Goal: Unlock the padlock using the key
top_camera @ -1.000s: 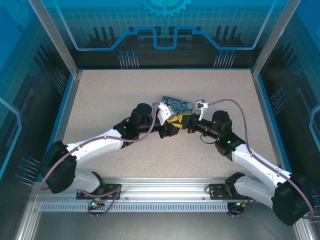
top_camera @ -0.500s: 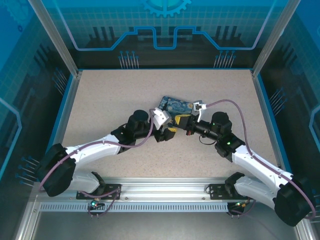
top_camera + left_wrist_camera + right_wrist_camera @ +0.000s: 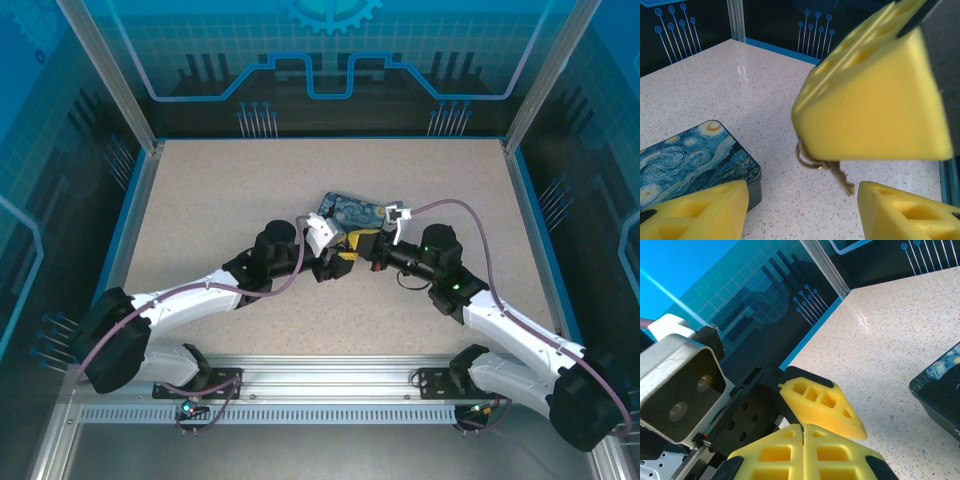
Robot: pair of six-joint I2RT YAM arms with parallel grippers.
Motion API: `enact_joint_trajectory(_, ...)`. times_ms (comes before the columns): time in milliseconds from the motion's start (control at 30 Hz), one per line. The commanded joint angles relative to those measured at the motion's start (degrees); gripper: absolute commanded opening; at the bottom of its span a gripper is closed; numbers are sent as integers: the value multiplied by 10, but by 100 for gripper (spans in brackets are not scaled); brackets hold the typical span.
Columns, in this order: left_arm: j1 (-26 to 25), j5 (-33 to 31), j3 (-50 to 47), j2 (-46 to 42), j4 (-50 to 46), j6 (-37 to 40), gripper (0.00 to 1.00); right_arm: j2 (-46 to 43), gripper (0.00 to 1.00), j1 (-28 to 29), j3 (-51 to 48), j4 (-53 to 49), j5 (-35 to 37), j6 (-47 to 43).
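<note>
In the left wrist view the thin brassy key [image 3: 841, 179] and its small ring [image 3: 806, 157] hang from under a big yellow foam block, the pads of my right gripper [image 3: 364, 242], which is shut on it. My left gripper [image 3: 805, 212] is open, its fingers [image 3: 705, 210] standing wide apart below the key and not touching it. In the right wrist view my right gripper [image 3: 803, 447] has its pads pressed together, with one left finger [image 3: 822, 405] just beyond. In the top view my left gripper [image 3: 338, 262] faces the right one. The padlock is hidden.
The blue-and-yellow swirl-painted tin [image 3: 352, 209] lies on the speckled table [image 3: 220, 190] just behind both grippers; it is the tin [image 3: 687, 160] at left in the left wrist view and the tin [image 3: 940, 385] at right in the right wrist view. Blue walls ring the table.
My left gripper has moved only slightly and now sits just left of the right gripper. The right gripper has hardly moved.
</note>
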Motion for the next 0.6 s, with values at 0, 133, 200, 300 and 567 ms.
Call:
enact_joint_trajectory(0,-5,-6,22,1,21,-13,60,7,0,10,7,13,8,1)
enact_joint_trajectory(133,-7,-9,25,-2,19,-15,56,10,0,14,8,10,9,-2)
enact_joint_trajectory(200,-6,-12,27,-1,16,-15,51,10,0,15,6,12,9,-1)
enact_joint_trajectory(300,-6,-17,26,-1,13,-10,40,7,0,15,7,9,9,-1)
enact_joint_trajectory(567,-6,-2,15,-7,-2,18,15,-4,0,15,9,-11,20,-10)
